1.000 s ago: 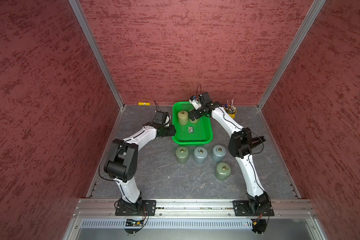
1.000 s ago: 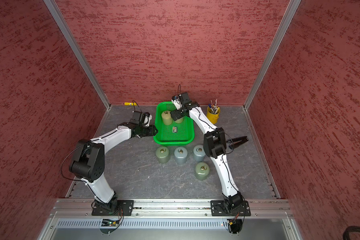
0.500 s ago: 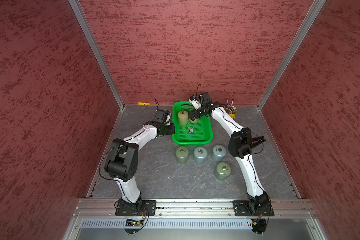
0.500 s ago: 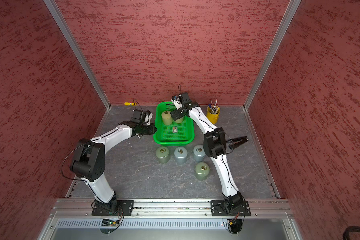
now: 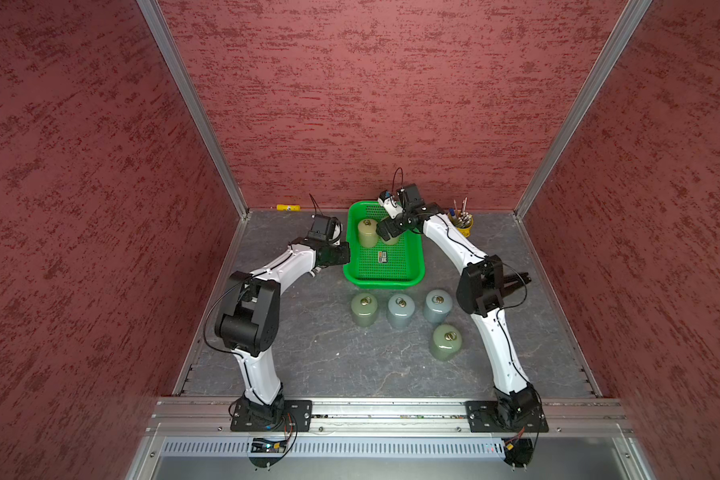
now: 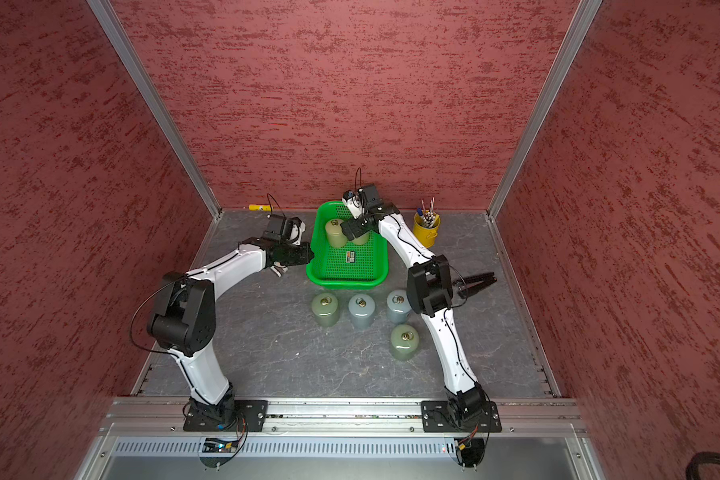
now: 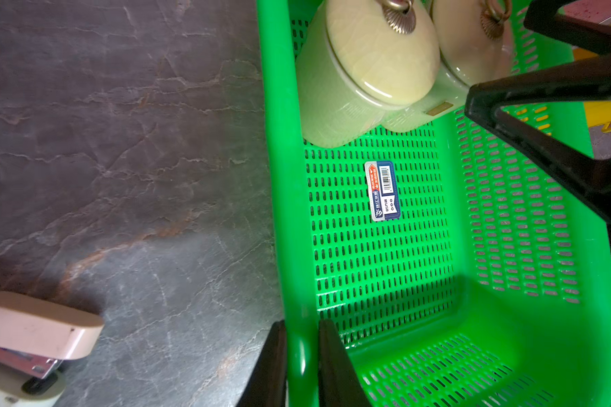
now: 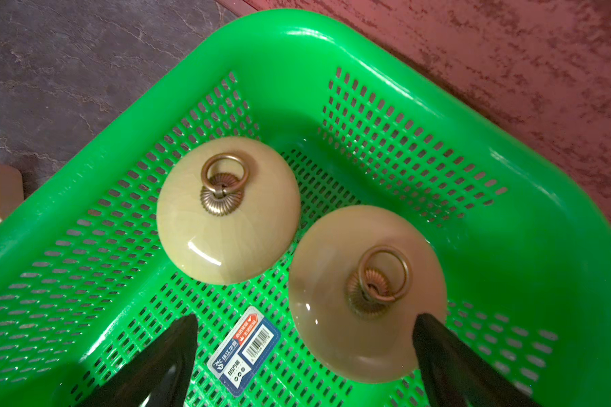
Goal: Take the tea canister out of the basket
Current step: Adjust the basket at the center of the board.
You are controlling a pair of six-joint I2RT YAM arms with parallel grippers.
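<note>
The bright green basket (image 5: 383, 282) (image 6: 347, 282) stands at the back middle of the table. Two pale yellow-green tea canisters with brass ring knobs stand side by side at its far end (image 5: 366, 232) (image 8: 226, 211) (image 8: 364, 292) (image 7: 367, 70). My left gripper (image 7: 302, 325) (image 5: 344, 253) is shut on the basket's left rim (image 7: 272, 141), one finger inside and one outside. Over the basket hangs my right gripper (image 8: 307, 319) (image 5: 385, 230), open, its fingers either side of the canister nearer the right wall and apart from it.
Several grey-green canisters (image 5: 400, 309) (image 6: 404, 340) stand on the table in front of the basket. A yellow bucket of pens (image 5: 460, 222) is to the basket's right at the back. A pale pink stapler-like object (image 7: 32, 331) lies under my left arm.
My left gripper has closed onto the basket's left rim. The right arm and the canisters on the table have not visibly moved; the two in the basket have shifted slightly with it.
</note>
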